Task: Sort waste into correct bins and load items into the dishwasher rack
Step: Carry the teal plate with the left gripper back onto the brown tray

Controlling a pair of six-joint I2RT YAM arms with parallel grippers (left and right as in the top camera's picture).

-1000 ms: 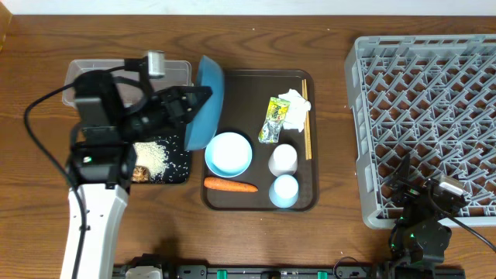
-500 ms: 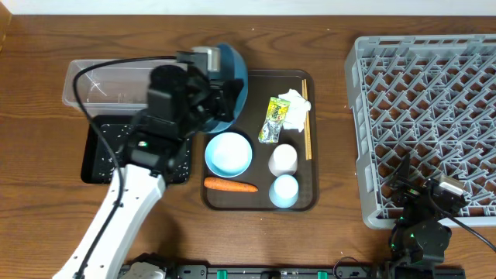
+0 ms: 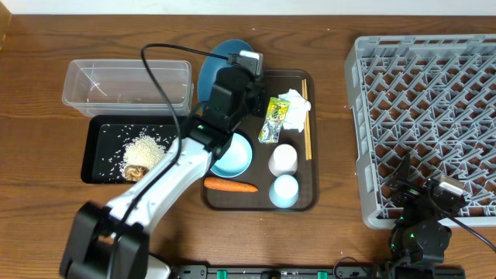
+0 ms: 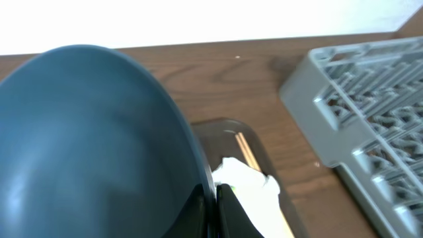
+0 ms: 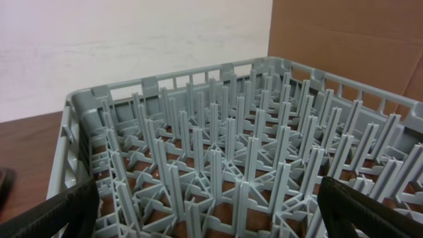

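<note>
1. The left gripper [image 4: 213,201] is pinched narrow on the rim of the dark-blue plate [image 4: 86,145]; one finger lies against the inner face and the other behind the rim.
2. In the overhead view, the plate [image 3: 219,58] is held tilted in the upper centre of the frame. It is over the upper left corner of the brown serving tray [image 3: 311,198] and just right of the clear plastic tub [image 3: 128,85].
3. The black tray [image 3: 94,167], left of centre and below the tub, holds a mound of white rice [image 3: 146,149], scattered grains and a small brown food lump [image 3: 138,172].
4. On the serving tray, the light-blue bowl [image 3: 236,159] sits partly under the left arm, with the orange carrot [image 3: 230,185] just below it.
5. Two pale cups [image 3: 284,159] [image 3: 284,190] stand to the bowl's right, one below the other.
6. The green-yellow wrapper [image 3: 272,118] and the crumpled tissue [image 3: 293,108] touch each other at the tray's upper right. The wooden chopsticks [image 3: 306,124] lie along the tray's right side.
7. The right gripper [image 5: 208,192] is spread wide and holds nothing. It faces the grey dishwasher rack [image 5: 218,152] from the near lower edge.
8. The rack [image 3: 434,116] fills the right of the overhead frame, well apart from the plate.
</note>
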